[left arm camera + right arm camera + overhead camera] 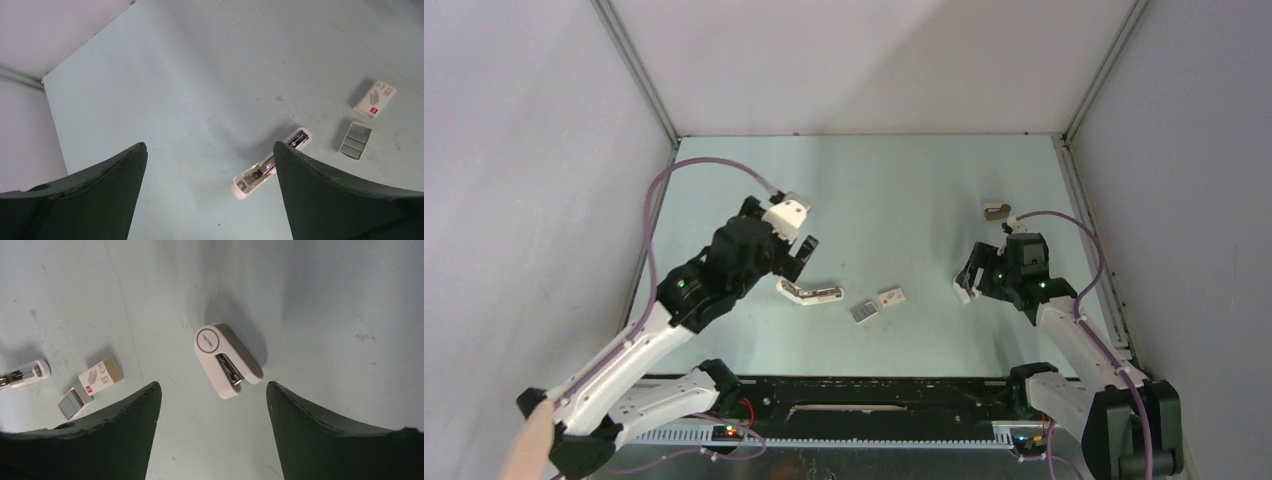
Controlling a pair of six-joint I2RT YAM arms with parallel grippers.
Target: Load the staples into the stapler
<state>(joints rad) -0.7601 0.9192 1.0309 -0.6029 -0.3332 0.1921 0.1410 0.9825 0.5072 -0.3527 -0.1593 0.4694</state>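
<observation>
The staples (pixel 356 140), a little grey tray of them, are lying flat on the counter (pixel 904 190). They're out past the right-hand one of your left fingers (pixel 804 252), and nothing is touching them. The white printed box (pixel 375 97) sits just beside the tray, a bit farther out. The stapler (pixel 265 167) is open with its metal channel showing. It's on the counter under the gap in your left fingers, over on the right-hand finger's side. Those left fingers are spread wide, gripping nothing.

On the other side, your right fingers (pixel 974 272) are also apart and holding nothing. A small white-and-grey gadget (pixel 227 360) with a round logo end lies on the counter below the gap between them, not touching either one. In that wrist view the tray and box are off beyond the left-hand finger. Out past the right fingertips there's a small brownish object (pixel 996 210), can't tell what it is.
</observation>
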